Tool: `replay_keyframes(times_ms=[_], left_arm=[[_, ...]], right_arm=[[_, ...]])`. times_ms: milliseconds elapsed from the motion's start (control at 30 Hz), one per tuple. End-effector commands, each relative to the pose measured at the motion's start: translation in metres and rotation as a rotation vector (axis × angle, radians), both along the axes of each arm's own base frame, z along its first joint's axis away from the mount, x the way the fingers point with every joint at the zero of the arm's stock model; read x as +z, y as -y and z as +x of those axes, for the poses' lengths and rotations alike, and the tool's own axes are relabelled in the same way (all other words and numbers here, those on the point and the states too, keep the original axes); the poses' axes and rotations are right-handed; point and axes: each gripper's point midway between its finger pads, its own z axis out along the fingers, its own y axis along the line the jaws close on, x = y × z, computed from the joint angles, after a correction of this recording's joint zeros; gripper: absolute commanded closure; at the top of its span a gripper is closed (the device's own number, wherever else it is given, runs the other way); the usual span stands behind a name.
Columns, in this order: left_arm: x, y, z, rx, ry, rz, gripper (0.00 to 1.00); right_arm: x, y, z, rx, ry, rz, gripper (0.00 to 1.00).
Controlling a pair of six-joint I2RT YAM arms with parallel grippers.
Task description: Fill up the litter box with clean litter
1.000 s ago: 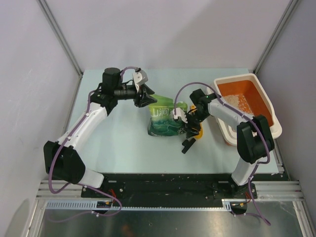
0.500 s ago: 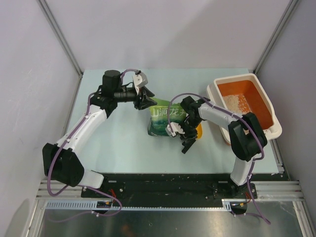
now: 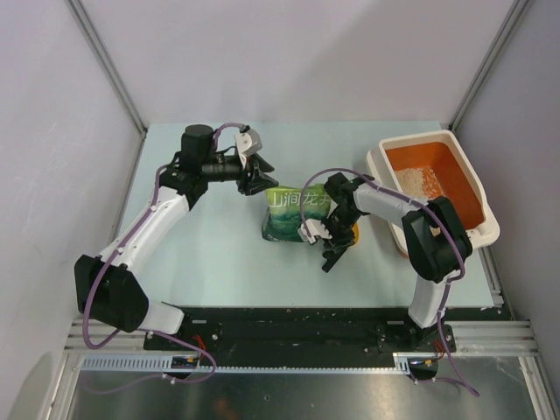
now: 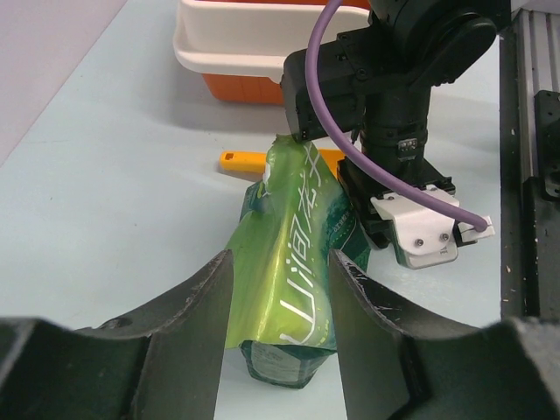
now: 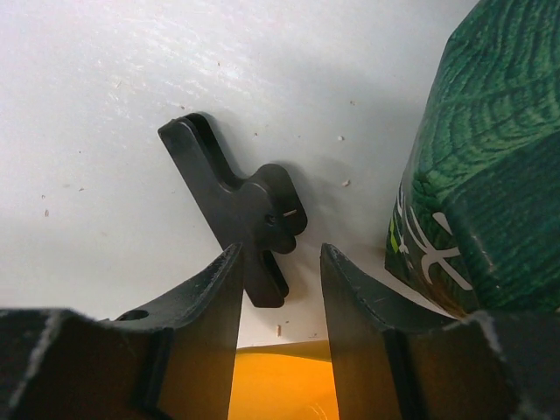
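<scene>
Pale-blue table (image 3: pixel 201 245): left gripper (image 3: pixel 259 180) hangs part-open near the top of the green bag (image 3: pixel 293 219); right gripper (image 3: pixel 335 240), half-open, straddles the orange scoop (image 3: pixel 353 232), grip impossible to tell.

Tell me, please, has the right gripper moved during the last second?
Yes. The right gripper has come down closer to the table.

From above and behind the arm bases we look down over the whole desk (image 3: pixel 219 254). From the left hand (image 4: pixel 280 262) we face the green bag (image 4: pixel 289 245) at close range, the litter box (image 4: pixel 227 52) beyond. From the right hand (image 5: pixel 280 258) we sit just above the desk, orange scoop (image 5: pixel 280 385) at the bottom edge. All three share the bag
</scene>
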Motion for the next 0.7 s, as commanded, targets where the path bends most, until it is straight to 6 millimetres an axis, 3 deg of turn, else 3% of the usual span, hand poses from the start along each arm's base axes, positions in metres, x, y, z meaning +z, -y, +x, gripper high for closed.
replay_keyframes(times_ms=[0,433,533,667], left_arm=[[0.012,0.003,-0.006,-0.008,0.011,-0.024,0.48],[0.006,0.004,-0.006,-0.011,0.002,-0.017,0.48],[0.008,0.004,-0.006,-0.012,0.009,-0.019,0.48],[0.012,0.008,-0.004,-0.022,0.016,-0.022,0.47]], right_arm=[[-0.009,0.003,-0.018,-0.003,-0.078,-0.021,0.56],[-0.011,0.002,-0.035,-0.009,-0.121,-0.028,0.61],[-0.011,0.001,-0.035,-0.019,-0.118,-0.03,0.7],[0.004,-0.001,-0.037,-0.068,-0.112,-0.002,1.0]])
